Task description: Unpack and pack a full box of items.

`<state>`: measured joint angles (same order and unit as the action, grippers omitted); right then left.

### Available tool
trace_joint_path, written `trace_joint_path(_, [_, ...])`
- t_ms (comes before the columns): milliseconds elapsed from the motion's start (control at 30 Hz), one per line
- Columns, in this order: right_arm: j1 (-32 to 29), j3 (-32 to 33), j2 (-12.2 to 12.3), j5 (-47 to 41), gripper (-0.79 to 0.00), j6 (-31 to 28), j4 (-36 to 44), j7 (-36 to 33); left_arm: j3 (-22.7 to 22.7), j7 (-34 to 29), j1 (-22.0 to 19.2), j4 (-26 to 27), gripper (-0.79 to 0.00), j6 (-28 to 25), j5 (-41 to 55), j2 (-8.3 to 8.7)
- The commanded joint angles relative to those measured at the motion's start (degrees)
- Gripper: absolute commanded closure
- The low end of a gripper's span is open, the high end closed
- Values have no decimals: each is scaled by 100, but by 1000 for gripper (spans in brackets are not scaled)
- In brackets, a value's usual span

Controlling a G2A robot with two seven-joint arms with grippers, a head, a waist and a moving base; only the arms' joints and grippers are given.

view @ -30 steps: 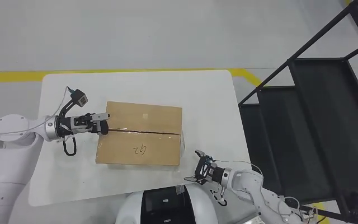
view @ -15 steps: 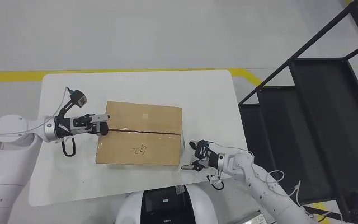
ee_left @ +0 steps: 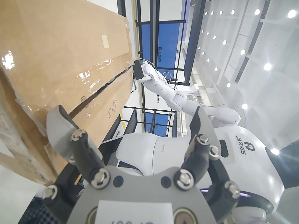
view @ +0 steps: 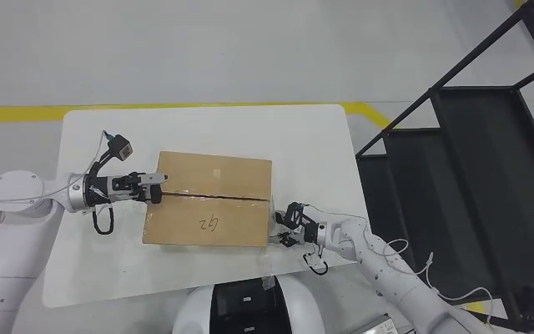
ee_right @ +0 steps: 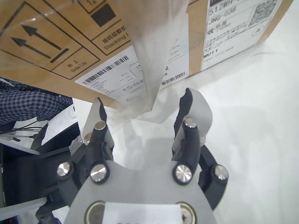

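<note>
The box [view: 209,199] sits shut in the middle of the table [view: 209,134], flat on its base. Its long axis runs across the table from the robot's left to its right. The seam between the top flaps follows that axis under glossy tape, and a handwritten mark sits on the flap nearer the robot. The end face on the robot's right carries printed arrows and white labels.

The left arm comes in from the table's left edge, its forearm roughly level and in line with the box's long axis. The left gripper [view: 158,185] points at the box's left end, level with the seam. In the left wrist view this gripper [ee_left: 128,122] is spread wide and holds nothing. One finger [ee_left: 58,122] lies against the top edge of the box [ee_left: 58,47] where the seam ends, though contact cannot be judged. The other finger is out in free air beside the box.

The right arm reaches in over the table's near right corner, with its forearm slanting toward the box. The right gripper [view: 282,227] is low, just beside the box's right end near the corner closest to the robot. In the right wrist view this gripper [ee_right: 143,101] is also spread. A loose strip of clear tape [ee_right: 151,47] hangs down the end face of the box [ee_right: 46,1] and reaches the table [ee_right: 245,117] between the fingers, which do not pinch it.
</note>
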<state>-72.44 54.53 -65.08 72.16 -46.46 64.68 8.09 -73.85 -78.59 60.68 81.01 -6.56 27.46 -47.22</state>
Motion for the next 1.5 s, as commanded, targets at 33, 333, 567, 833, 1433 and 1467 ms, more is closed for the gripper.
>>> trace_joint_path(33, [49,-13,-8,5,0,-33,-137,109,-1,-5,-1,11,-785,25,-17,2])
trace_joint_path(333, [-17,207,93,125,0,-258,-213,336,0,24,13,8,-785,15,-32,2])
trace_joint_path(567, [-112,397,164,85,0,-297,-113,360,2,34,22,5,-785,0,-76,4])
trace_joint_path(833, [-395,1082,397,82,0,-300,467,-172,-29,19,50,26,-785,-17,-129,16])
trace_joint_path(1433, [-2100,3037,840,-499,-785,566,3409,-2223,-21,-40,110,27,-785,-128,-112,19])
trace_joint_path(1467, [-2155,3051,842,-493,-785,604,3466,-2230,-22,-45,112,24,-785,-132,-113,19])
